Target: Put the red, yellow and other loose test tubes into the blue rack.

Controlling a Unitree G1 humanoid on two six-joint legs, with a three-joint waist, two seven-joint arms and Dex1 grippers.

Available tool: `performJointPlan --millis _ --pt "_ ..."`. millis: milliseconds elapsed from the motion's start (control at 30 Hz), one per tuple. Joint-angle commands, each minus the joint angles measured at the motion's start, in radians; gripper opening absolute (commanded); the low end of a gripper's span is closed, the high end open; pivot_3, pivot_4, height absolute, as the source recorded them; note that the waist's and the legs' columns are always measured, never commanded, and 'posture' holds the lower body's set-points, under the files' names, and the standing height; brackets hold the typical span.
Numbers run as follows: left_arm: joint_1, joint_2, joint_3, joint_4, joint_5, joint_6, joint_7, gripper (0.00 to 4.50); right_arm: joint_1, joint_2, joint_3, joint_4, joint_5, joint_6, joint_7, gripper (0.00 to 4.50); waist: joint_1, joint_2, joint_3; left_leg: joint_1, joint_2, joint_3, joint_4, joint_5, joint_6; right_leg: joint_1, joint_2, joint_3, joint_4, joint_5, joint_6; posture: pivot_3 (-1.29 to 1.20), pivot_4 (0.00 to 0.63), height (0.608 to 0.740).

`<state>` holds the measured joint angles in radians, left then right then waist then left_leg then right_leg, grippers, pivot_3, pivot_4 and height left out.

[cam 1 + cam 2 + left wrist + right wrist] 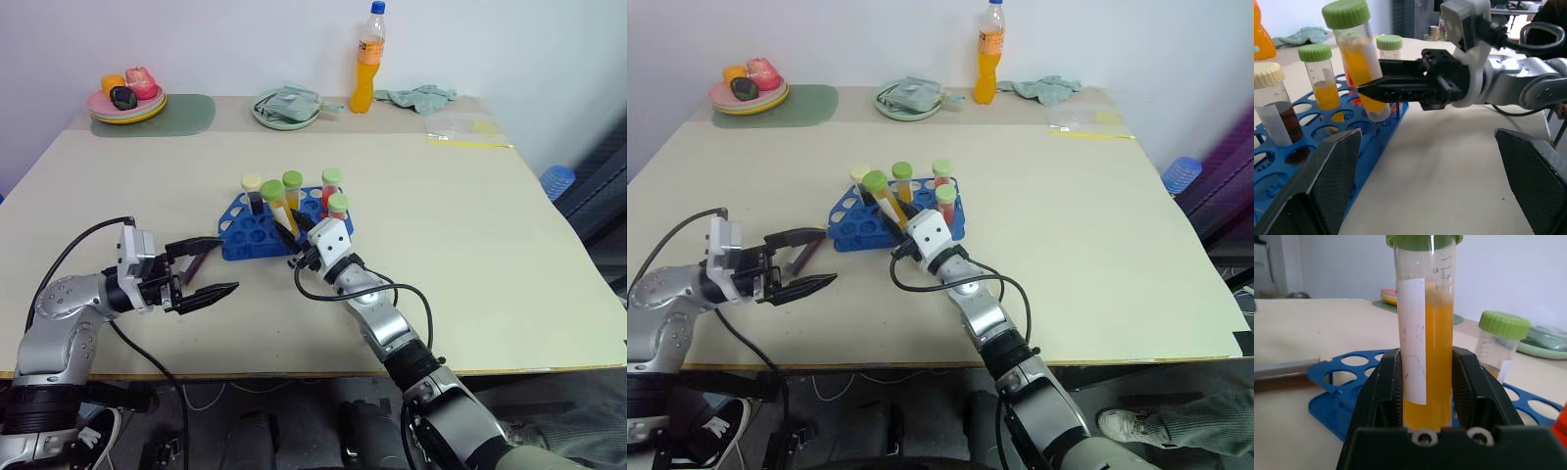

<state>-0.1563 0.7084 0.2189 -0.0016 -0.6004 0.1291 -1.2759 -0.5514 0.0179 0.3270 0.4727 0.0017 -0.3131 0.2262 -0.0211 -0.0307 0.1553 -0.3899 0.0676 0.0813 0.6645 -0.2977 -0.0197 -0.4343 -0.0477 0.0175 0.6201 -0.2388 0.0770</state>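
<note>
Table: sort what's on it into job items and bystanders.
Job: blue rack; yellow tube in the right gripper; tubes standing in the rack; dark tube lying loose.
Bystanders: orange bottle; fruit plate; cloth.

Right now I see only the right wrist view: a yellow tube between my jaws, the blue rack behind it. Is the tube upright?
Observer: No. The yellow tube leans, with its bottom end at the near edge of the blue rack. I cannot tell if it is in a hole.
Operator: Where is the other arm?
Observer: The left gripper is by the rack's left front corner, jaws open and holding nothing.
Operator: How many tubes stand in the rack?
Observer: Four: one cream-capped tube and three green-capped tubes.
</note>
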Motion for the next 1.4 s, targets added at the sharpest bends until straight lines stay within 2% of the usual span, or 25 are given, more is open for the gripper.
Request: performJointPlan --millis 33,767,933,967,1000,1033,1067,1133,1300,1400 --pt "0.006 0.008 0.028 -0.027 -0.013 -0.005 0.000 4.50 -0.028 0.018 -0.031 0.014 -0.023 -0.043 -0.017 1.18 0.000 0.000 0.000 0.000 0.000 0.000 0.000 0.000 0.000 0.000 0.000 0.000 0.000 0.000 0.000 0.00 0.150 0.740" --pt "-0.010 0.006 0.019 0.034 0.003 -0.045 -0.038 4.50 -0.018 0.111 -0.146 0.105 0.029 -0.016 0.011 1.18 -0.002 0.000 0.000 0.003 0.000 0.000 0.000 0.001 -0.001 -0.001 0.000 0.000 0.008 0.000 0.000 0.00 0.150 0.740" --pt "-0.007 0.009 0.020 0.033 0.004 -0.049 -0.038 4.50 -0.007 0.119 -0.166 0.098 0.079 -0.019 0.087 1.18 -0.003 0.000 0.000 0.003 0.000 0.000 0.000 0.001 -0.001 -0.001 0.000 0.000 0.008 0.000 0.000 0.00 0.150 0.740" --pt "-0.006 0.009 0.019 0.033 0.005 -0.049 -0.038 4.50 -0.005 0.116 -0.167 0.092 0.076 -0.021 0.088 1.98 -0.003 0.000 0.000 0.003 0.000 0.000 0.000 0.001 -0.001 -0.001 0.000 0.000 0.008 0.000 0.000 0.00 0.150 0.740" --pt "-0.005 0.008 0.018 0.033 0.005 -0.050 -0.038 4.50 -0.003 0.113 -0.167 0.087 0.065 -0.024 0.078 2.26 -0.003 0.000 0.000 0.003 0.000 0.000 0.000 0.001 -0.001 -0.001 0.000 0.000 0.008 0.000 0.000 0.00 0.150 0.740" --pt "-0.005 0.007 0.017 0.032 0.005 -0.049 -0.039 4.50 -0.002 0.110 -0.167 0.082 0.054 -0.027 0.068 2.90 -0.003 0.000 0.000 0.003 0.000 0.000 0.000 0.001 -0.001 -0.001 0.000 0.000 0.008 0.000 0.000 0.00 0.150 0.740" --pt "-0.005 0.005 0.015 0.032 0.005 -0.050 -0.038 4.50 0.001 0.101 -0.163 0.073 0.040 -0.027 0.065 3.26 -0.004 0.000 0.000 0.003 0.000 0.000 0.000 0.001 -0.001 -0.001 0.000 0.000 0.008 0.000 0.000 0.00 0.150 0.740" --pt "-0.006 0.001 0.012 0.029 0.004 -0.048 -0.035 4.50 0.025 0.073 -0.153 0.018 0.037 -0.027 0.098 4.33 -0.005 0.000 0.000 0.003 0.000 0.000 0.000 0.001 -0.001 -0.001 0.000 0.000 0.008 0.000 0.000 0.00 0.150 0.740" --pt "-0.005 -0.009 0.004 0.005 0.002 -0.038 -0.016 4.50 0.155 -0.023 -0.147 -0.241 0.091 0.092 0.195 4.43 0.005 0.000 0.000 0.003 -0.001 -0.001 0.000 0.001 -0.001 0.000 -0.001 0.000 0.008 0.000 0.000 0.00 0.150 0.740" --pt "-0.006 -0.025 -0.006 0.006 0.004 -0.036 -0.004 4.50 0.281 -0.144 -0.146 -0.480 0.140 0.193 0.285 4.43 0.006 0.000 0.000 0.003 -0.001 -0.001 0.000 0.001 -0.001 0.000 -0.001 0.000 0.008 0.000 0.000 0.00 0.150 0.740"
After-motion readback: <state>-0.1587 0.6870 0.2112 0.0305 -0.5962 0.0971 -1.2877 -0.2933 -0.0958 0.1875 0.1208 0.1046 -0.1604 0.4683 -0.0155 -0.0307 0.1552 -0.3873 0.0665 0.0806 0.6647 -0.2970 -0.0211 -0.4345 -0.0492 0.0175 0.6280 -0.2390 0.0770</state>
